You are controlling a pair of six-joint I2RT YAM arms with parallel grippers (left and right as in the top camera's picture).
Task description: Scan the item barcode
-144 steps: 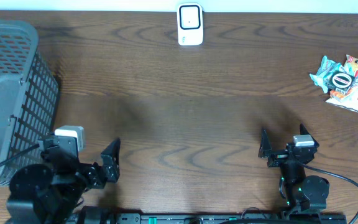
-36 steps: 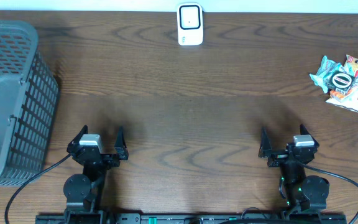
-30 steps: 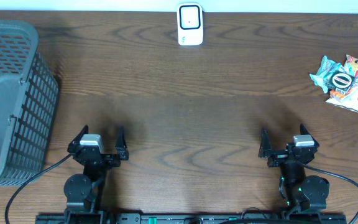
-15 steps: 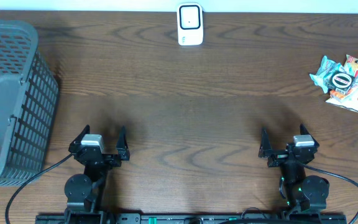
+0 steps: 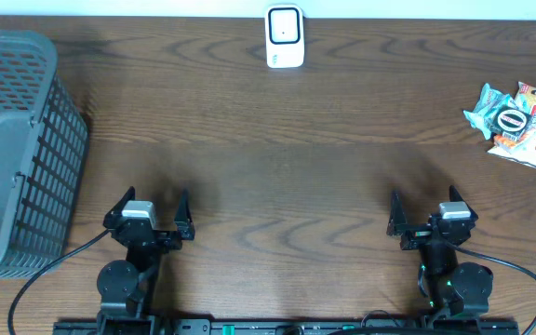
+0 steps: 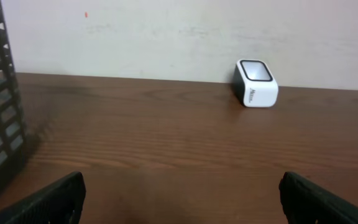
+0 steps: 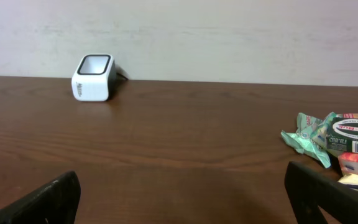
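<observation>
A white barcode scanner [image 5: 285,37] stands at the table's far edge, also seen as a scanner [image 6: 255,83] and a scanner [image 7: 93,78] from the wrists. Snack packets [image 5: 515,123] lie in a pile at the far right; one packet [image 7: 351,134] shows a barcode label. My left gripper [image 5: 149,205] rests open near the front left, nothing between its fingers [image 6: 48,200]. My right gripper [image 5: 423,207] rests open near the front right, its fingers [image 7: 328,196] wide apart and far from the packets.
A grey mesh basket [image 5: 17,149] stands at the left edge of the dark wooden table [image 5: 277,158]. A pale wall [image 6: 179,31] rises behind the scanner. Cables trail from both arm bases at the front.
Since the oldest frame, the left arm has swung from beside the basket to its resting pose facing forward. Over the last second nothing has moved.
</observation>
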